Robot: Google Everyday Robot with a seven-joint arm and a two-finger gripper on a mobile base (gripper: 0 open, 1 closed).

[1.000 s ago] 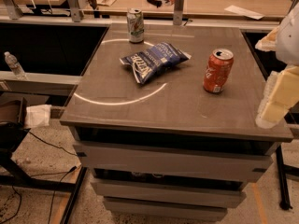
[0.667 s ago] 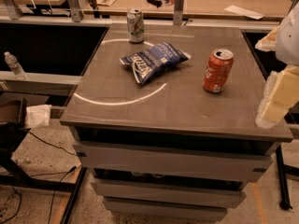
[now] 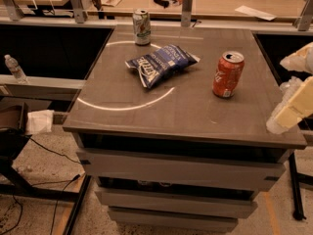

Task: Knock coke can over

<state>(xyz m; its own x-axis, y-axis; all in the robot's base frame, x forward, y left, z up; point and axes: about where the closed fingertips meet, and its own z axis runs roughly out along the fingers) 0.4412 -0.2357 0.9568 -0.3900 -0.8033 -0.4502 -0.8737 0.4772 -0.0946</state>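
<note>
The pincer [image 3: 289,110] shows only partly, as pale cream parts at the right border of the camera view. It hangs just off the right edge of the counter [image 3: 195,116], close to the front right corner. It is wide open. It holds nothing that I can see.

From the pincer, the coke can [image 3: 228,74] lies to the left and a little further back. It is near, but clearly apart from the pincer, with only bare counter between them. The can stands upright on the right half of the counter, so its long axis is vertical and its silver top with the pull tab faces up. In my judgement, a sideways push from the right against the upper part of the can would tip it toward the middle of the counter. A push low on the body may only slide it.

Further left, near the centre, a blue chip bag [image 3: 161,62] lies flat, well apart from the coke can. At the far edge a silver-white can [image 3: 142,27] with green markings stands upright; it is not the target. A plastic water bottle [image 3: 14,68] stands off the counter on the left side.

About writing: the coke can carries white script on red, running along its side, but I cannot read the single letters. The bag has white lettering, and the far can has a green mark; neither can be read.
</note>
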